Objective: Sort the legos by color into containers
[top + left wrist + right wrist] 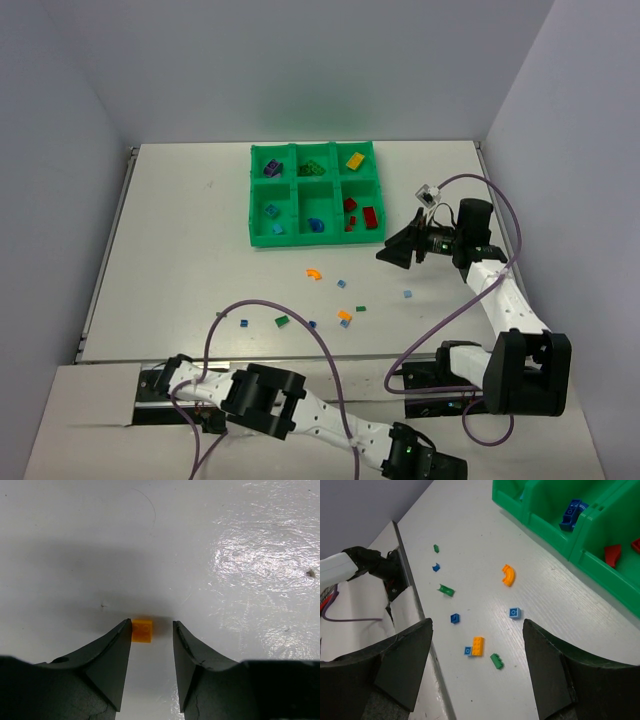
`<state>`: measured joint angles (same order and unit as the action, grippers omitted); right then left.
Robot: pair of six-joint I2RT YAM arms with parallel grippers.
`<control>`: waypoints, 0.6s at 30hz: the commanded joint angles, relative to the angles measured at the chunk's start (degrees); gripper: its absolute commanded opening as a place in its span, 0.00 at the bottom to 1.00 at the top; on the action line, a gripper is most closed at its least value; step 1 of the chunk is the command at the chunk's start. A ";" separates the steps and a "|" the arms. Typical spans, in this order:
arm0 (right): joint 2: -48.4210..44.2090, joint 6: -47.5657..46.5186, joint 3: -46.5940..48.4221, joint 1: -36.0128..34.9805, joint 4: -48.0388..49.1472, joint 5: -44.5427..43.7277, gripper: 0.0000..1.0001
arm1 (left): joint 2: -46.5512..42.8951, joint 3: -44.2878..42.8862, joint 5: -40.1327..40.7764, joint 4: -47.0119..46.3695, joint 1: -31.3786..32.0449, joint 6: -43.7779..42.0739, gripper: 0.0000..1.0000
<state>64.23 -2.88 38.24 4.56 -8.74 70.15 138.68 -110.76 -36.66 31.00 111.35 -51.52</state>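
Observation:
The green tray (pixel 296 195) stands at the back with purple (pixel 272 168), green (pixel 313 168), yellow (pixel 354 160), light blue (pixel 272 212), blue (pixel 315 225) and red (pixel 370 217) legos in separate compartments. Loose legos lie in front of it: an orange curved piece (pixel 314 273), an orange brick (pixel 345 315), a green plate (pixel 282 321) and small blue ones. My right gripper (pixel 395 255) is open and empty above the table, near the tray's front right corner. My left gripper (pixel 151 623) is open, with a small orange lego (pixel 142 630) against its left fingertip, not gripped.
The right wrist view shows the tray's near wall (pixel 545 525) at upper right, the table's front edge (pixel 415 605) at left, and scattered small legos, among them a green plate (pixel 496 661) and a light blue brick (pixel 514 612). The left arm (pixel 300 410) lies folded along the bottom.

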 commanded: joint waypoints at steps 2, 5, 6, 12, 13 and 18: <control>0.13 -1.61 0.26 0.45 -0.40 1.86 0.80 | 1.25 -2.53 -2.83 0.28 -0.88 0.98 0.49; 0.38 -1.87 0.17 0.45 -0.49 2.11 0.80 | 1.33 -2.53 -2.90 0.28 -1.05 0.89 0.51; 0.49 -1.97 0.16 0.45 -0.57 2.28 0.80 | 1.32 -2.53 -2.98 0.28 -1.13 0.80 0.51; 1.61 -2.66 0.16 0.44 -0.75 2.45 0.79 | 1.25 -2.45 -2.72 0.28 -1.22 0.19 0.51; 1.69 -2.66 0.07 0.37 -0.75 2.54 0.79 | 1.33 -2.52 -2.71 0.28 -1.22 0.10 0.50; 1.52 -2.83 -0.20 0.45 -0.77 2.81 0.79 | 1.52 -2.56 -2.54 0.39 -1.32 -0.16 0.48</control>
<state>65.93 -4.60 38.22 4.56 -9.70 71.47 139.63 -111.04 -37.65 31.09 110.19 -51.22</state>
